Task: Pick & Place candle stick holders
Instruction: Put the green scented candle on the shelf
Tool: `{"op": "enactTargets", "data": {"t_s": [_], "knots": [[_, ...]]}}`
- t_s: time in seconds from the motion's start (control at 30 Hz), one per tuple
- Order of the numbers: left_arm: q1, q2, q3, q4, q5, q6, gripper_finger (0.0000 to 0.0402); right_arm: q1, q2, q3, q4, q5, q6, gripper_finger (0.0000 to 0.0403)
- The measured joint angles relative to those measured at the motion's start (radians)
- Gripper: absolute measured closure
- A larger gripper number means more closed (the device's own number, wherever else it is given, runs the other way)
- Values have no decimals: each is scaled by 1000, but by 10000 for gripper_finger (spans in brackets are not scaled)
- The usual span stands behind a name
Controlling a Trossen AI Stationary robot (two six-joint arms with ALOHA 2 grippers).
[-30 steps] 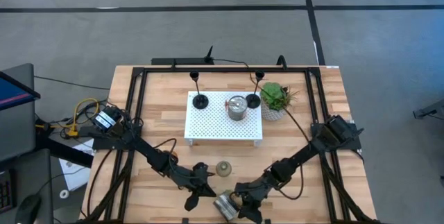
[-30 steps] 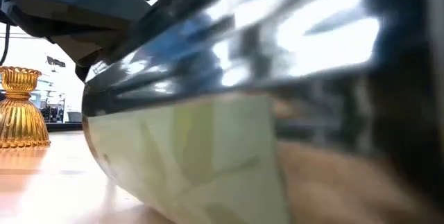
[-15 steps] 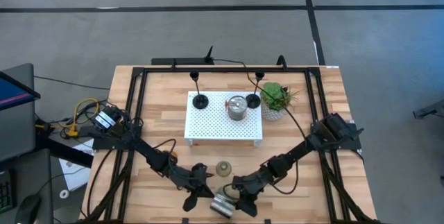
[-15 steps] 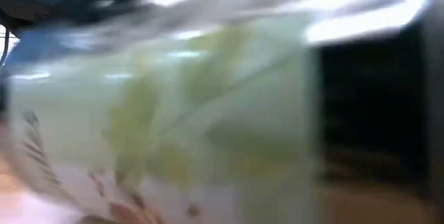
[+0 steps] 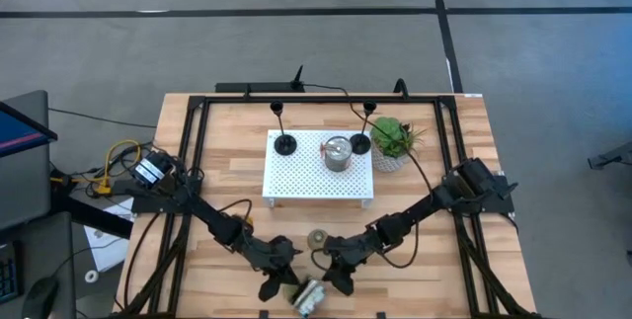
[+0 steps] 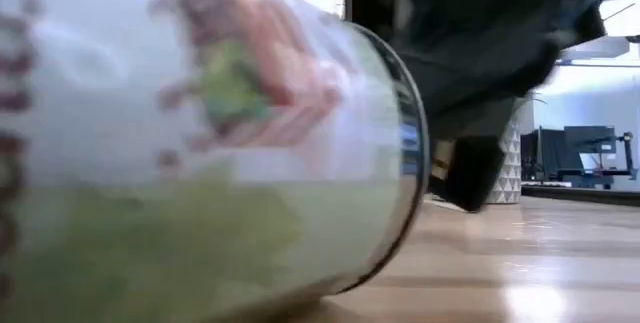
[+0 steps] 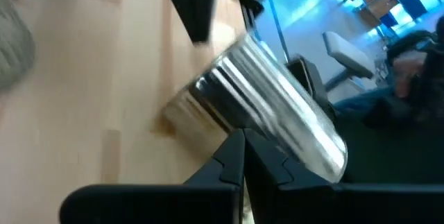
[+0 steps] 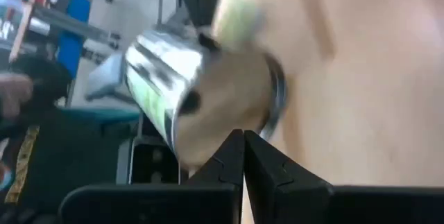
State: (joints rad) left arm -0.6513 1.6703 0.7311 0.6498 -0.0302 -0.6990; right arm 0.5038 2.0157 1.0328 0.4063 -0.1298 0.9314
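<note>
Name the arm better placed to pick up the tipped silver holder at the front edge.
Left, narrowly. The silver holder lies on its side just beside the shut left end effector; the shut right end effector sits slightly farther off.

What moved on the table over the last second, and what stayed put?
The shiny silver cup, lying on its side at the table's near edge, slid toward the left arm. The right claw, shut, swept the same way beside it and looks to be pushing rather than holding it. The left claw, also shut, barely moved. The white tray, its black holders, the plant and the small holder stayed.
</note>
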Motion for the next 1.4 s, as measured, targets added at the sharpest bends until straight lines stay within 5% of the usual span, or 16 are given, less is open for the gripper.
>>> {"op": "enactTargets", "data": {"t_s": [0.13,0.3,0.5,0.73,0.87,1.4], "knots": [[-12,-46,0,-74,5,-8,399,0,1,-1,-1,-19,-12,403],[-30,-220,0,-348,-155,12,399,-14,1,-1,-2,-19,-32,403],[-140,-339,2,-325,-180,13,399,-11,1,-1,-3,-26,-52,403],[-235,-192,1,-193,-291,-41,399,-27,1,-1,-2,-26,-70,403],[-236,-82,26,-40,-228,-40,399,-30,1,-1,-1,-26,-69,403],[-192,100,167,-34,-141,-126,399,-36,1,38,0,-22,-94,403]]}}
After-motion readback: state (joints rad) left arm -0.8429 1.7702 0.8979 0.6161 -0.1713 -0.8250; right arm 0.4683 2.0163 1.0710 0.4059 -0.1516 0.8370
